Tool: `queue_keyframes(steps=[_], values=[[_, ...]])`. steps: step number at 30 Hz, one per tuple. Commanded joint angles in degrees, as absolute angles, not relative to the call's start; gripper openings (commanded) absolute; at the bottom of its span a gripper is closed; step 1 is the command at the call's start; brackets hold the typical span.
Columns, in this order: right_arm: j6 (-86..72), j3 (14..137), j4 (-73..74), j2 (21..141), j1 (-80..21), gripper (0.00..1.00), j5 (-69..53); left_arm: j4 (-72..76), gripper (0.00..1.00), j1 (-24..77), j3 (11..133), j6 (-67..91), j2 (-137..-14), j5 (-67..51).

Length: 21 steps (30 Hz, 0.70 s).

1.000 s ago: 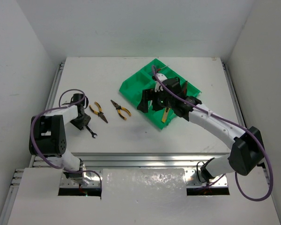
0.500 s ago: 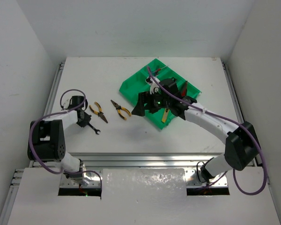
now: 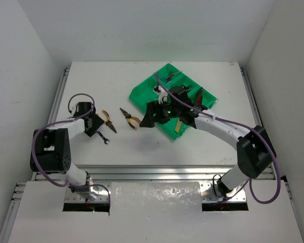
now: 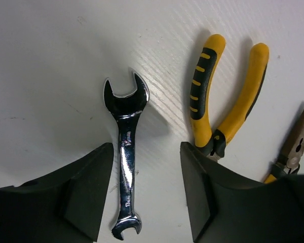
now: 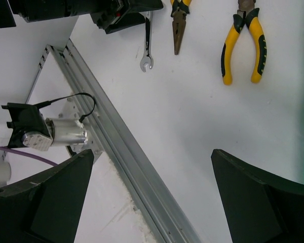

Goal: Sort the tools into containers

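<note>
A small metal wrench (image 4: 125, 157) lies flat on the white table, its lower half between my left gripper's (image 4: 146, 152) open fingers, close to the left one and clear of the right one. In the top view the wrench (image 3: 103, 138) pokes out below-right of that gripper (image 3: 95, 127). Yellow-handled pliers (image 4: 220, 104) lie just right of it, and a second pair (image 3: 130, 118) lies further right. My right gripper (image 3: 148, 115) hangs wide open and empty between that pair and the green tray (image 3: 142, 93), which holds several tools, among them a yellow knife (image 3: 178, 125).
The right wrist view looks down on the aluminium rail (image 5: 116, 152) at the table's near edge, with both pliers (image 5: 243, 43) and the wrench (image 5: 148, 43) beyond it. White walls close in the table on three sides.
My left gripper shut near the wrench, then opened again, and the wrench shifted slightly right. My right arm swung left off the tray toward the pliers, staying open.
</note>
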<state>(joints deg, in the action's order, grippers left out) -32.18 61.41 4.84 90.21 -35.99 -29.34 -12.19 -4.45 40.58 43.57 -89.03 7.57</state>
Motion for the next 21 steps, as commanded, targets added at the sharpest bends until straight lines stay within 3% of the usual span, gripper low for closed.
queue_keyframes(steps=[1,11,14,21], values=[[-32.3,60.9,1.8,88.7,-35.9,0.99,-29.6,-22.1,0.53,-4.0,37.7,42.4,-94.4,8.9],[-33.0,56.8,-2.0,86.5,-35.7,0.99,-29.2,-34.4,0.48,-2.2,43.5,43.4,-95.4,14.5],[-32.6,56.7,-1.8,86.5,-35.8,0.99,-29.3,-37.9,0.41,-2.0,44.6,44.6,-96.6,15.3],[-32.3,54.3,-3.0,84.3,-35.6,0.99,-29.0,-37.6,0.39,-1.3,43.9,44.6,-96.2,11.6]])
